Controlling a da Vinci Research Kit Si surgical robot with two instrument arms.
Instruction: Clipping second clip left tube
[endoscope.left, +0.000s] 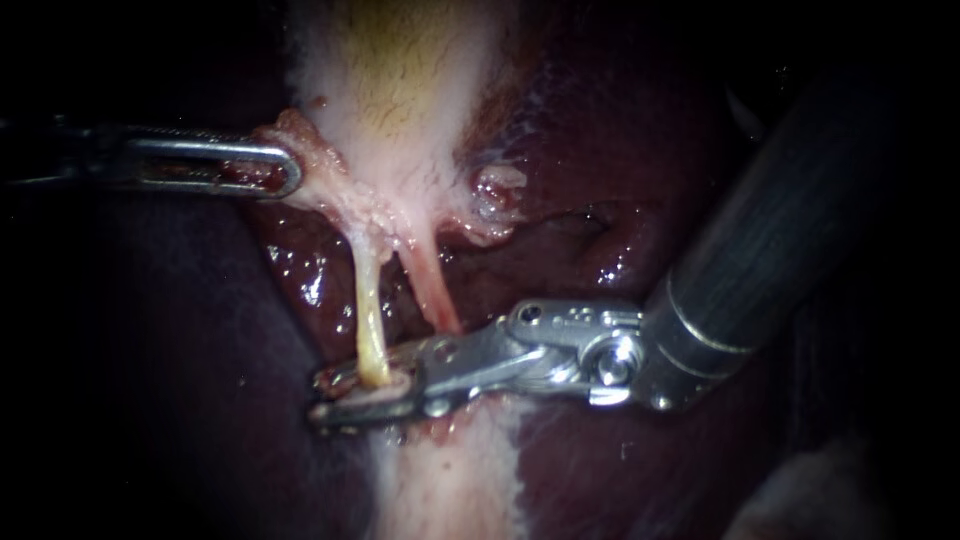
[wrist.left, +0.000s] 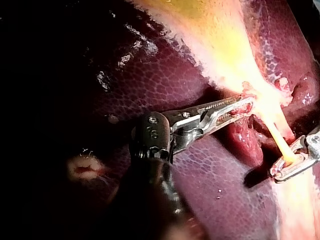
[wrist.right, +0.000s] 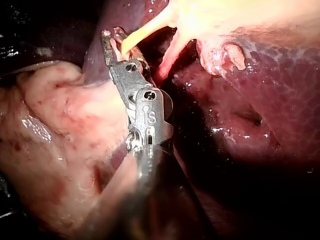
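My right instrument (endoscope.left: 335, 397) comes in from the right and its claw stands parted around the left tube (endoscope.left: 368, 310), the pale yellow strand, one jaw on either side of it at its near end. Just to the right of it the pinker right tube (endoscope.left: 432, 295) runs down alongside, outside the claw and passing behind the upper jaw. Both tubes hang taut from the whitish neck of the gallbladder (endoscope.left: 400, 80) at the far side. Over on the left, my left instrument (endoscope.left: 288, 170) lies level, its claw grasping the ragged edge of the gallbladder where the tubes begin. Dark, wet liver (endoscope.left: 620, 150) lies all around.
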